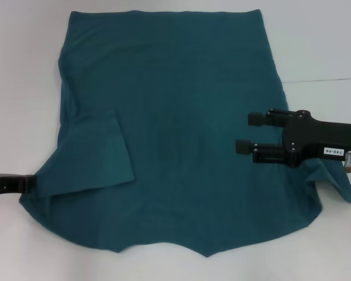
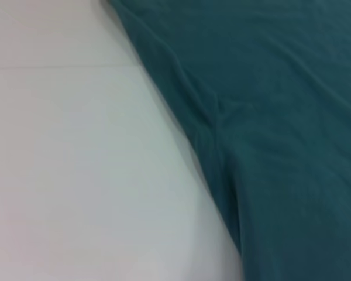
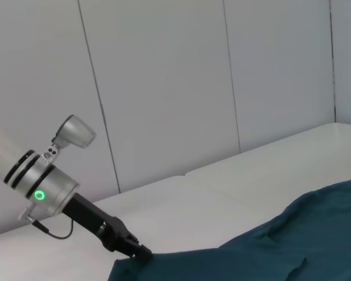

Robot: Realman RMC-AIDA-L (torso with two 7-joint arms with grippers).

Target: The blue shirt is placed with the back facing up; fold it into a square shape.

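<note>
**Now: left sleeve in, right still out**

Spread flat on the white table, the shirt lies collar toward me. Its left sleeve is already folded onto the body. My left gripper sits at that sleeve's outer corner; its jaws are closing on the cloth. My right gripper hangs over the shirt's right side, jaws apart, holding nothing. Judging by this, the right sleeve comes next: I should grip its hem low, lift little, and lay it to mirror the left fold.
</note>
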